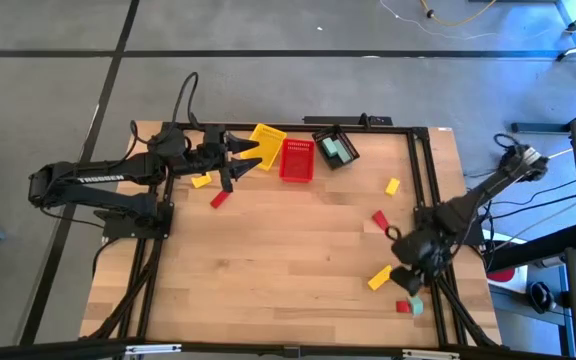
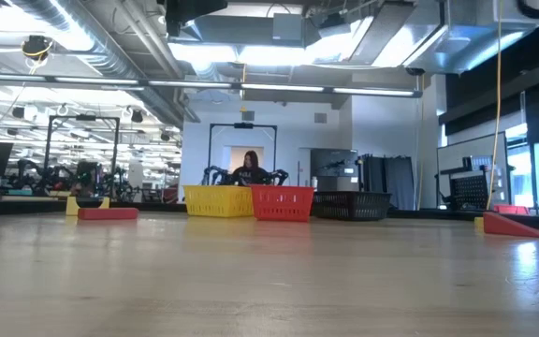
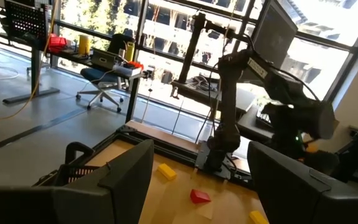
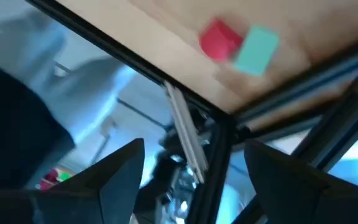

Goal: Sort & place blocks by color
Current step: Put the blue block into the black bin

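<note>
The left gripper [image 1: 251, 158] hangs up by the far row of baskets, and its two fingers stand apart with nothing between them. The yellow basket [image 1: 266, 142] is just beyond its tips, the red basket [image 1: 296, 160] sits right next to that one, and the black basket [image 1: 335, 146] comes after, with teal pieces already lying inside it. Just below this gripper, on the wood, lie a yellow block [image 1: 201, 180] and a red block [image 1: 219, 198], both close to it and still outside any basket. The right gripper [image 1: 409, 268] is low over the near right corner of the table [image 1: 298, 260], and its fingers are apart too, holding nothing. Right beside it lies a yellow bar [image 1: 379, 277]. Just past its tips, near the table's edge, a small red cube [image 4: 220, 40] and a teal block [image 4: 256, 50] sit touching each other. A red wedge [image 1: 379, 218] and a small yellow cube [image 1: 392, 186] lie a bit farther off, toward the baskets. To me the job looks only partly done, since many pieces are still loose. The step in hand looks like reaching for a new piece. I think the right gripper needs to drop lower over one block at the corner, close on just that one without pushing its neighbor off the edge, and carry it to the basket that matches its color.
</note>
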### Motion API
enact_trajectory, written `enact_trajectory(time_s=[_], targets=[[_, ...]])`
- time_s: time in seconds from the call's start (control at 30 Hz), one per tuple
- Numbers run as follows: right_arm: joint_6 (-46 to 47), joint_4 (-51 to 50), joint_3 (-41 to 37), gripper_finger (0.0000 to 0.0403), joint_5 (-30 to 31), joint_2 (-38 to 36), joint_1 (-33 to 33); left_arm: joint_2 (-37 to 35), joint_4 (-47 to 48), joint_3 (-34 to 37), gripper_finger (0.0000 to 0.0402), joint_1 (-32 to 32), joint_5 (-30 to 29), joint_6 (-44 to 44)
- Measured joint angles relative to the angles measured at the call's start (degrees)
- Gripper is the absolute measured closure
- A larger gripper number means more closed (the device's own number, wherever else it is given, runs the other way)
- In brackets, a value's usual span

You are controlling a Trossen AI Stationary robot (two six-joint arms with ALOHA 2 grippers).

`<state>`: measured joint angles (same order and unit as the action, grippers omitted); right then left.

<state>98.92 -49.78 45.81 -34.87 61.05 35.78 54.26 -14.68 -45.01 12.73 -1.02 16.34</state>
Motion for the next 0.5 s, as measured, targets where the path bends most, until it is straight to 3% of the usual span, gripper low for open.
enact_trajectory(time_s=[0.2, 0.5], targets=[[6.0, 9.7, -4.1, 0.0127, -1.0, 6.5, 6.0, 0.0, 0.0, 0.0, 0.015, 0.0, 0.0, 0.0], [0.7, 12.2, -6.0, 0.0127, -2.3, 17.4, 7.3, 0.0, 0.0, 0.0, 0.015, 0.0, 0.0, 0.0]])
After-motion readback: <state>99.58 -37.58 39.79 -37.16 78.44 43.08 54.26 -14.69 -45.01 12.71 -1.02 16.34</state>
